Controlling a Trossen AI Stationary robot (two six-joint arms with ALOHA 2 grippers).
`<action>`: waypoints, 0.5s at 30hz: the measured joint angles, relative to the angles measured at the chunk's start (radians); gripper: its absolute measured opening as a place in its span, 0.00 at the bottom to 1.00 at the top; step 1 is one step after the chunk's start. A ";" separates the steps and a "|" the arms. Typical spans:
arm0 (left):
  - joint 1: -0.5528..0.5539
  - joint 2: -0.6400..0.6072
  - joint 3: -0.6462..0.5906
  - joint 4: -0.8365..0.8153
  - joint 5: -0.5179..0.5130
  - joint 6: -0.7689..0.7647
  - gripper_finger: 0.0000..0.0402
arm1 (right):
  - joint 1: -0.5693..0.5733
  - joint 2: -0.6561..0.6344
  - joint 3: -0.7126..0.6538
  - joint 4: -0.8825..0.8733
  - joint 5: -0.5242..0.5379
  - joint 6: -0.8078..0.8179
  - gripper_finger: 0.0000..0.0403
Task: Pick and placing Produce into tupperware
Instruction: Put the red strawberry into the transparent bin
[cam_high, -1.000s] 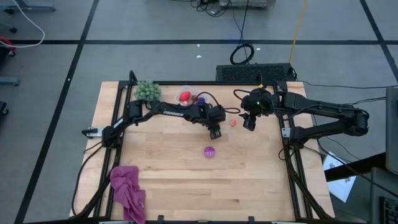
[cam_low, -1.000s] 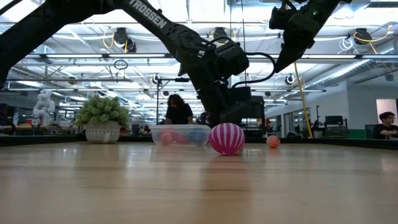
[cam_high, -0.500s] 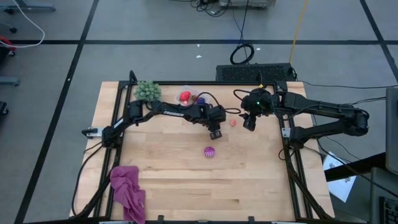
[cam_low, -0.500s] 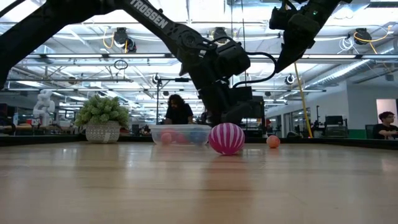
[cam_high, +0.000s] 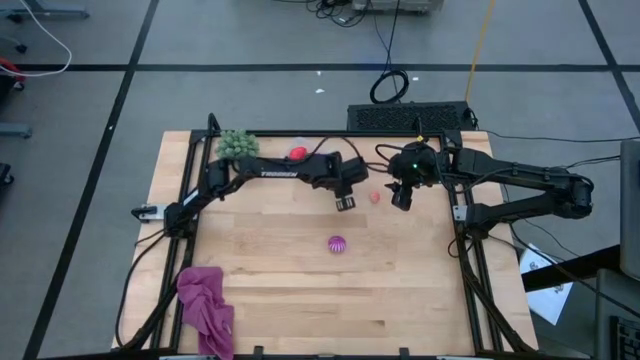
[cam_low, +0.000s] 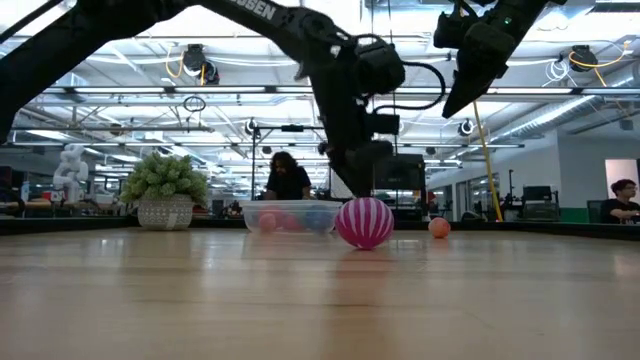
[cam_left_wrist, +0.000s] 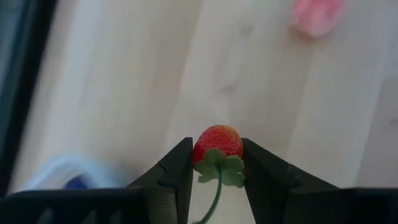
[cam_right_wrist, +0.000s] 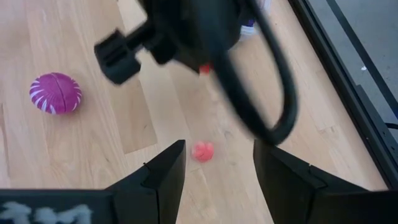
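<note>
A: Left gripper is clamped on the strawberry, one finger on each side, red tip poking out ahead of the jaws and the green leaves and stem tucked back between them. I'm holding it clear above the table.

B: Where's the tub from there?

A: The tub sits off to one side of my jaws and below them, with something blue inside. From table level I see the clear tub at the far edge, beside the green plant.

B: And the right one?

A: Right gripper hangs with its jaws wide and nothing in them, the little pink piece on the wood straight ahead between the fingers. The striped ball lies well off to the side.

B: So how do you finish this one cleanly?

A: I reckon I carry the strawberry over until the tub's open middle sits squarely under the jaws, come down inside the rim, then let go low so it doesn't bounce out. The grip looks narrow on a rounded shape, so I'd travel gently.
</note>
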 joint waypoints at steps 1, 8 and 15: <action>0.002 0.000 0.024 -0.041 -0.009 0.000 0.30 | 0.000 0.000 0.000 0.000 0.000 0.000 0.45; 0.040 -0.013 0.124 -0.333 -0.095 -0.022 0.30 | 0.000 0.000 0.000 -0.017 0.000 0.000 0.45; 0.119 -0.050 0.121 -0.547 -0.151 -0.112 0.30 | 0.000 -0.001 0.000 -0.042 0.000 0.000 0.45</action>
